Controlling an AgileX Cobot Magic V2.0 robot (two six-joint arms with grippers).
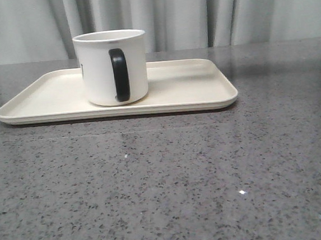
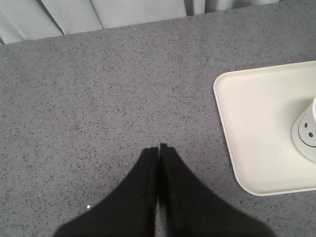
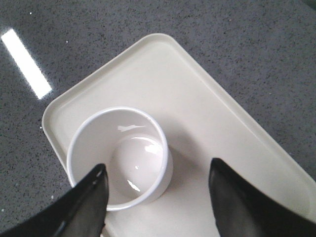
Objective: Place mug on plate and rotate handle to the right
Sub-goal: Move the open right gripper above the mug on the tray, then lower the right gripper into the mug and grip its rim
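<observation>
Mug (image 1: 111, 68) sits on plate (image 1: 191, 86), handle (image 1: 119, 74) at 6 o'clock; my right tool (image 3: 155, 185), released above it, must clasp and turn it to 3.

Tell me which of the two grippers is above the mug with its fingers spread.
The right gripper: its fingers are open above the white mug on the cream tray. The left gripper is shut, over bare grey countertop beside the tray.

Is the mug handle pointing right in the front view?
No. The handle faces the camera, near the middle of the mug, which stands on the plate.
</observation>
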